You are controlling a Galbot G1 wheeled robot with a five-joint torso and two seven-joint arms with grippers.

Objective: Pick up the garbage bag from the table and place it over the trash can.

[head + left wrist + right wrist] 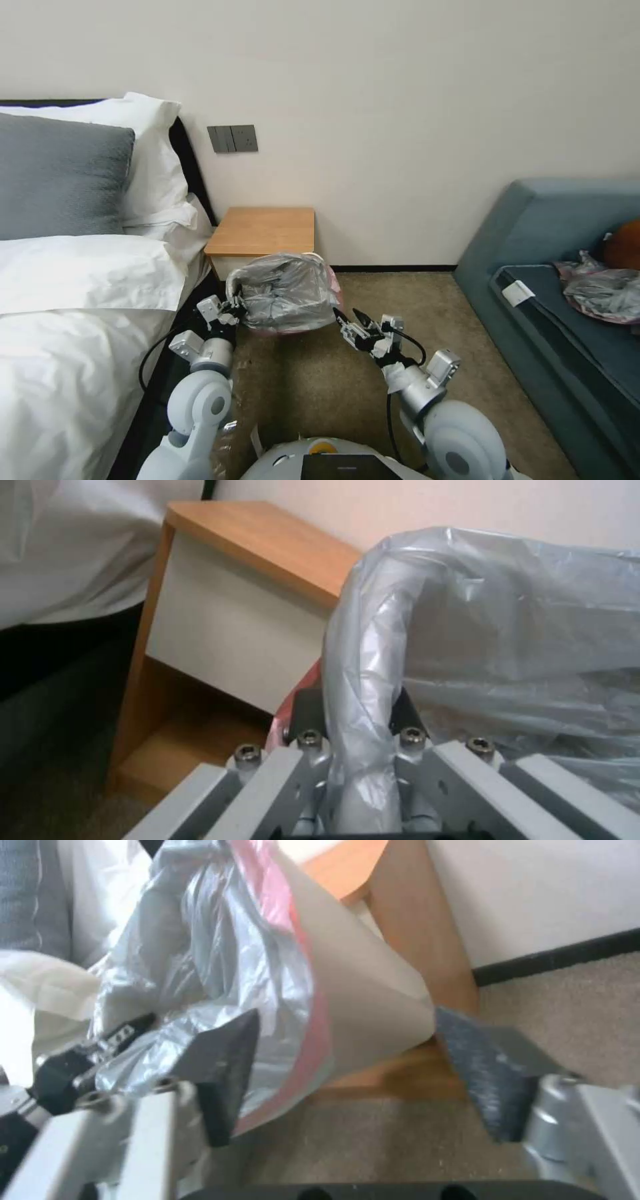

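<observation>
Two grippers serve you: left gripper (360, 740) clamps the thin translucent grey garbage bag (287, 290) stretched over the bin, right gripper (353, 320), at three o'clock, gapes empty.

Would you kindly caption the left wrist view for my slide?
Left gripper pinching a fold of the garbage bag draped over the trash can, beside the table.

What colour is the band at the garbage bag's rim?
Pinkish-red on the garbage bag, clearest in the right wrist view.
</observation>
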